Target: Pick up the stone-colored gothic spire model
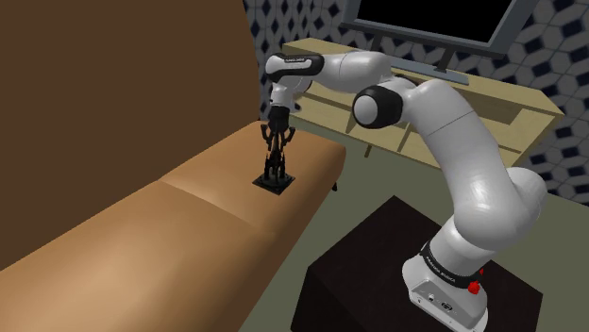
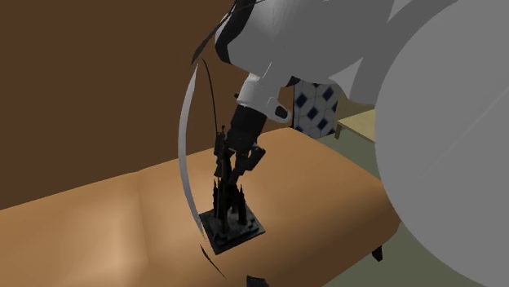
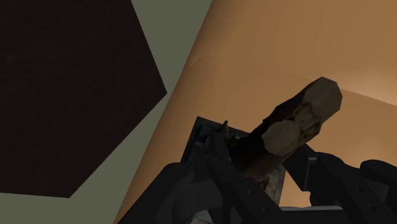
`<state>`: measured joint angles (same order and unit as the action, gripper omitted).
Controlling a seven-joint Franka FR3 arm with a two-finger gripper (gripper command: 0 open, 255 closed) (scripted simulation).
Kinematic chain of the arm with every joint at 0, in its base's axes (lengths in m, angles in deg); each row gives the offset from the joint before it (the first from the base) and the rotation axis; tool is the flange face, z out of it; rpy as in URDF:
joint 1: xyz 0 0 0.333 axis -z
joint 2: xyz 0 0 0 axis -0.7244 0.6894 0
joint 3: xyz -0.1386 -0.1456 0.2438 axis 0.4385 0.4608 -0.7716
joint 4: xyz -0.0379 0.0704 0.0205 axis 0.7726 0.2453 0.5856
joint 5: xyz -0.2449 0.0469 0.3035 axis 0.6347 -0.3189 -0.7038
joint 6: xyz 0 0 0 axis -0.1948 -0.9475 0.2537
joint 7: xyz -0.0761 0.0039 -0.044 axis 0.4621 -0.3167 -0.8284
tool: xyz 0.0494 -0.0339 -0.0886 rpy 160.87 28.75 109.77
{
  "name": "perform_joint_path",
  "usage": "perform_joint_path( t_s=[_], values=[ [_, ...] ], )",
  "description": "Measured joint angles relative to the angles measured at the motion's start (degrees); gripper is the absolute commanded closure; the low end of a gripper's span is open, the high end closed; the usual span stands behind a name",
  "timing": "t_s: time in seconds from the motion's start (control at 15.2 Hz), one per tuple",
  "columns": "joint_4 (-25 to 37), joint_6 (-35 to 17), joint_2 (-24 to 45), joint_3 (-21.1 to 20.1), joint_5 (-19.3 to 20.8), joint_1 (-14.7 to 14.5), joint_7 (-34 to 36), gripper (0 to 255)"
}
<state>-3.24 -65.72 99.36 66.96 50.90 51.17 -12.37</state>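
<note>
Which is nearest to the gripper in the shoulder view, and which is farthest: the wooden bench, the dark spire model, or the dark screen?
Measured from the gripper:
1. Spire model, directly beneath it, standing on the sofa seat.
2. Wooden bench, beyond the sofa's end, towards the view's upper right.
3. Screen, above and behind the bench.
</note>
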Motion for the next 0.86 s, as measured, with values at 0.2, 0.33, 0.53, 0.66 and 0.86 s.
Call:
perform_joint_path(
  t_s=[0.2,0.33,0.53,0.66,0.86],
  values=[
    [0.5,1.3,-0.9,-0.1,-0.1,0.1,0.6,255],
    [0.8,2.2,-1.6,-0.1,-0.1,0.2,1.0,255],
    [2.4,3.9,-1.9,-0.3,-0.2,0.3,1.8,255],
    [2.2,4.6,-2.9,-0.3,-0.2,0.4,2.2,255],
    [4.1,6.5,-3.0,-0.5,-0.4,0.5,3.1,255]
  ],
)
